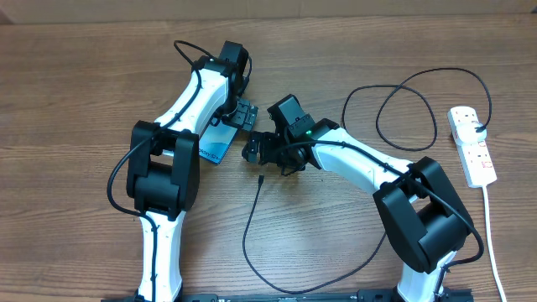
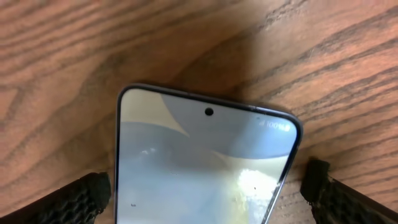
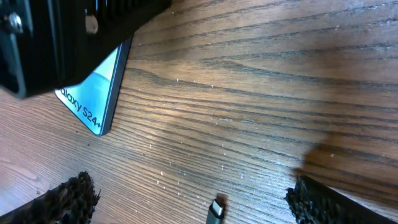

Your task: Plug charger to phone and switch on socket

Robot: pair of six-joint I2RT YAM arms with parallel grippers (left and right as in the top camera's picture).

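Note:
The phone [image 2: 205, 162] lies flat on the wooden table, screen up. My left gripper [image 2: 202, 190] is open and straddles it, with a finger [image 2: 81, 199] off each long edge and not pressing it. In the overhead view the phone [image 1: 214, 149] shows partly under my left gripper [image 1: 242, 115]. My right gripper [image 1: 257, 149] is open just right of it. The charger's plug tip [image 3: 216, 208] lies on the table between the right gripper's [image 3: 196, 198] fingers, untouched. The charger cable [image 1: 252, 243] loops across the table to the socket [image 1: 472, 145] at the far right.
The phone's lettered corner [image 3: 93, 93] and the left gripper's black body [image 3: 62, 31] fill the right wrist view's upper left. A white lead [image 1: 495, 243] runs from the socket to the front edge. Both arm bases stand at the front.

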